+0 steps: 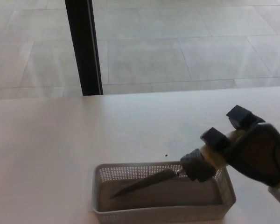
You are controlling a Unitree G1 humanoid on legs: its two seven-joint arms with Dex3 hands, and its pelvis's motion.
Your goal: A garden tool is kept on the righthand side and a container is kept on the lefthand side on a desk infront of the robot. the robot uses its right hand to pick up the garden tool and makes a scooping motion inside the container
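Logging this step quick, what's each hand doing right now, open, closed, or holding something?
Left hand: not in view.
Right hand: closed on the garden tool, whose blade sits inside the container.
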